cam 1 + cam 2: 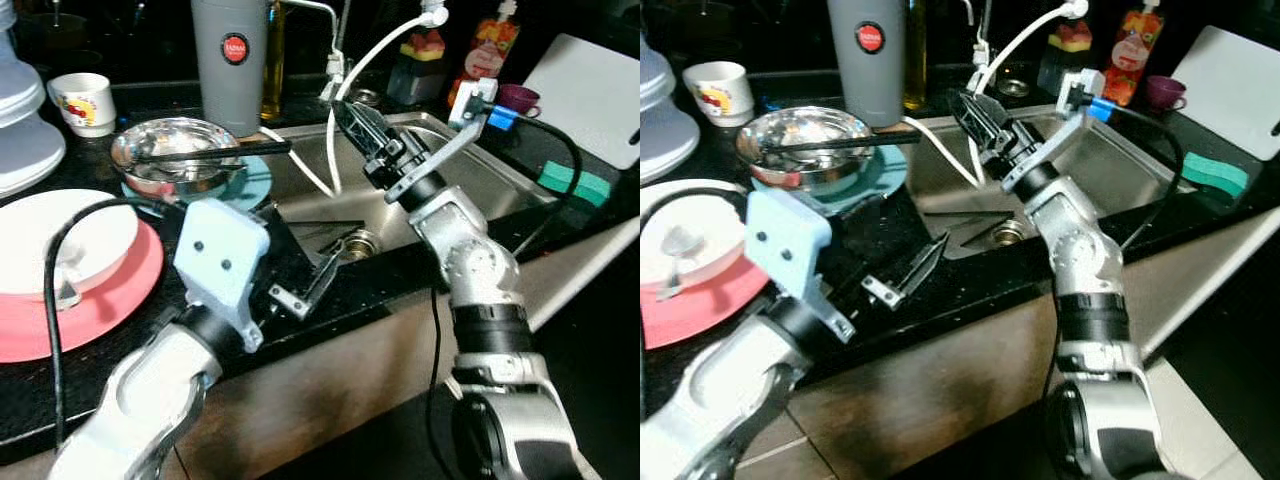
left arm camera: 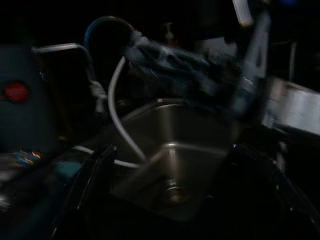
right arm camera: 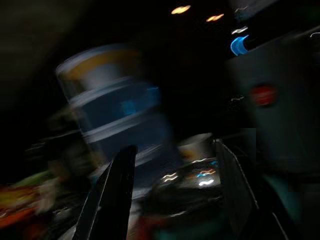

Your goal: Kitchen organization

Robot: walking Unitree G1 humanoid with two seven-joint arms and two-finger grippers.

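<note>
The left gripper (image 1: 318, 272) hangs low over the black counter edge just in front of the sink (image 1: 500, 170), its two black fingers spread wide and holding nothing. In the left wrist view those fingers frame the sink's steel corner and drain (image 2: 172, 189). The right gripper (image 1: 355, 122) is raised above the sink's back-left corner, pointing toward ten o'clock; its wrist view shows the fingers parted with a clear gap and empty.

The steel bowl (image 1: 170, 150) lies at about ten o'clock from the left gripper and at nine o'clock from the right one, well apart from both. It is round, shiny and covered with reflections, set on a teal plate (image 1: 255, 180). A pair of black chopsticks (image 1: 210, 152) lies across its rim, the tips reaching toward the sink.

Behind the bowl stands a tall grey tumbler (image 1: 230, 60) with a red round badge — smooth and matte. Farther left sits a white mug (image 1: 85, 100) with a printed pattern. At nine o'clock from the left gripper, a white bowl (image 1: 60, 240) sits on a flat pink plate (image 1: 110, 300).

A thin white hose (image 1: 340, 100) arcs from the tap down into the sink. At the sink's right rim lies a green sponge (image 1: 575, 182), soft-looking and rectangular, near a white cutting board (image 1: 590, 90).
</note>
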